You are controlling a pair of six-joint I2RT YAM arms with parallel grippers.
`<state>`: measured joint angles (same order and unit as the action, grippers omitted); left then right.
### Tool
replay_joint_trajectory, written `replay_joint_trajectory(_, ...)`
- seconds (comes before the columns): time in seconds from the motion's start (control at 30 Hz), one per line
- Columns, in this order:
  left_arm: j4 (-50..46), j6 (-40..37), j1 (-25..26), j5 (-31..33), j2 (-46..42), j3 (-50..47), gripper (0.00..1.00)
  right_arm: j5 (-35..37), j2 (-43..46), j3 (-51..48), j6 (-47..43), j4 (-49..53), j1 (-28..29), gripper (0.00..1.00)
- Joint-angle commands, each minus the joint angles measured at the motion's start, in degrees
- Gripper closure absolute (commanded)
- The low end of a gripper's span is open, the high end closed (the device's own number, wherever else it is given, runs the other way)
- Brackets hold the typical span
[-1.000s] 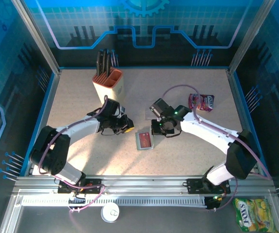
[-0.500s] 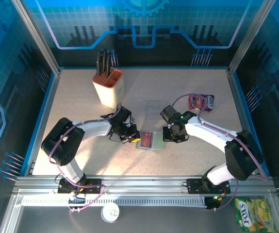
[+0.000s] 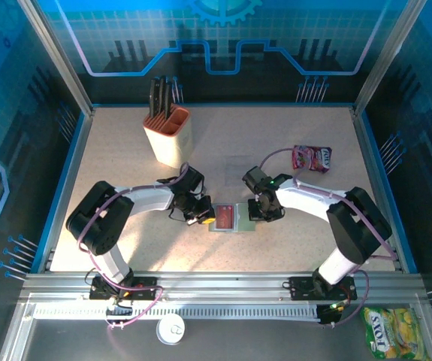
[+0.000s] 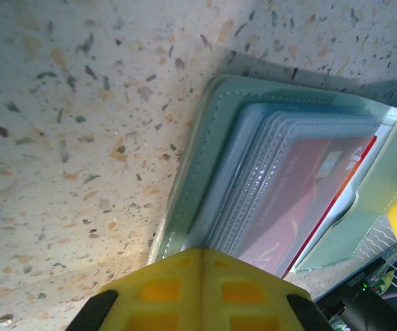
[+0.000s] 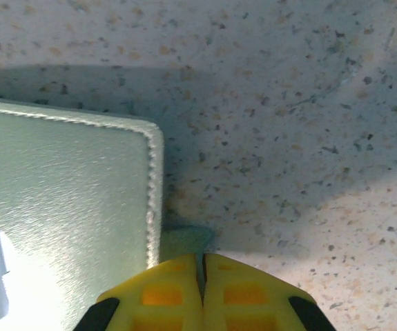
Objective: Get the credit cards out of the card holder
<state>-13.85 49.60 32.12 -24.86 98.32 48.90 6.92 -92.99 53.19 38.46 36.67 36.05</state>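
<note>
As I view it from above, wallet (image 3: 225, 218): open on table (image 3: 291, 150).
Red card (image 4: 302, 200): inside its sleeve.
Left gripper (image 4: 201, 254): jaws together at wallet edge, pinch unclear.
Right gripper (image 5: 203, 258): pinching wallet edge.

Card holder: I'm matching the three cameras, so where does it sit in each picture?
Top external: card holder mid-table, toward the near edge.
Left wrist: right of centre, open, a red card behind clear sleeves.
Right wrist: left half, one stitched corner showing.
Shared landmark: the speckled table under it.
</note>
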Motion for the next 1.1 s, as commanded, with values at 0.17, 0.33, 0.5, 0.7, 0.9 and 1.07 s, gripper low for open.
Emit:
replay_joint_trajectory(0.17, -3.71, 1.72, 0.2, 2.36, -0.66, -2.44, 0.96, 3.66, -0.87, 0.29, -1.71, 2.21, -1.07, 0.93)
replay_joint_trajectory(0.33, -4.0, 1.84, 0.22, 1.92, -1.39, -1.71, 0.96, 5.16, 1.71, 1.19, -2.14, 5.3, -1.35, 0.8)
replay_joint_trajectory(0.5, -3.74, 1.98, 0.22, 1.01, -2.8, 0.4, 0.95, 4.19, 5.15, 4.31, -2.51, 8.5, -1.44, 0.72)
replay_joint_trajectory(0.7, -6.22, 1.33, 0.22, 2.09, -4.89, 2.79, 0.94, 4.1, 8.32, 9.58, -2.43, 12.35, -0.57, 0.65)
replay_joint_trajectory(0.9, -5.45, 1.12, 0.15, 1.04, -4.82, 4.46, 0.94, -3.04, 8.87, 12.29, -1.28, 10.5, 1.1, 0.59)
replay_joint_trajectory(1.07, -3.9, 1.26, 0.46, -0.93, -3.21, 5.54, 0.94, -13.88, 8.62, 9.21, 1.13, 1.65, 1.47, 0.52)
